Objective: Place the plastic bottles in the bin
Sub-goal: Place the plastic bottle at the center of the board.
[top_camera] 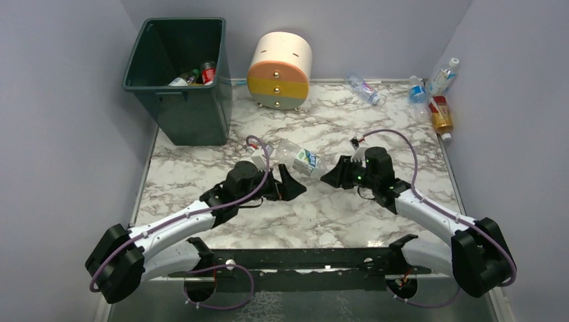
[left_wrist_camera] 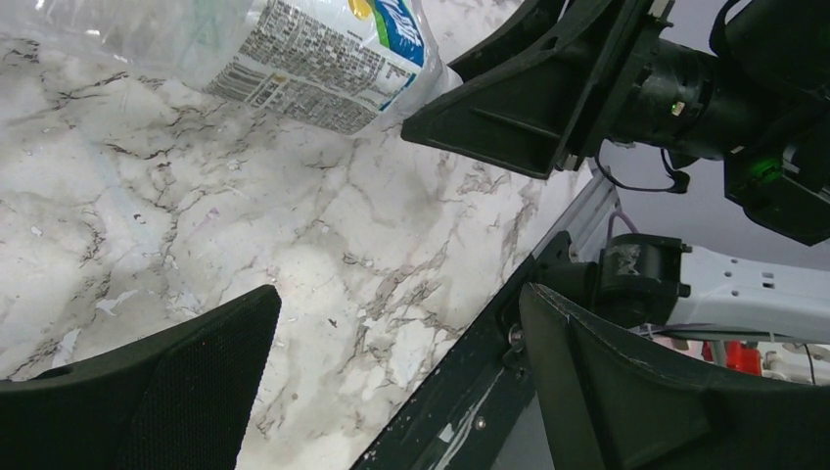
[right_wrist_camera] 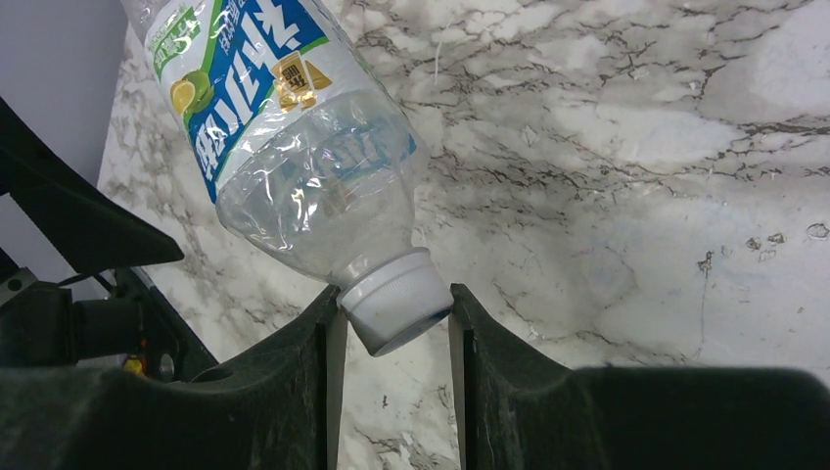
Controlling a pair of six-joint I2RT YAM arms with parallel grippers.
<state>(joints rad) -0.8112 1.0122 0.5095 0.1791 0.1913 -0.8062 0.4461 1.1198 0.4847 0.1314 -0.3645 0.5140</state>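
The right gripper (right_wrist_camera: 391,311) is pinched onto the white cap (right_wrist_camera: 396,308) of a clear bottle (right_wrist_camera: 294,166). The bottle's body sticks out ahead of the fingers, apparently off the marble table (right_wrist_camera: 636,147). The left gripper (top_camera: 288,182) faces it with its jaws wide and empty, set just beside the bottle's far half (I cannot tell whether either finger touches it).

The main risk is the hold itself. Only a small round cap is pinched, and the long body could lever it, so the bottle may swivel or slip out. If the right gripper lets go before the left one closes, the bottle would likely drop and roll. Closing hard on the thin wall could also buckle it.

The bottle looks empty and crinkled, with a blue, green and white label showing a citrus slice. The bin (top_camera: 181,74) stands well beyond the left gripper, off to its left, with a few bottles (top_camera: 194,75) inside.
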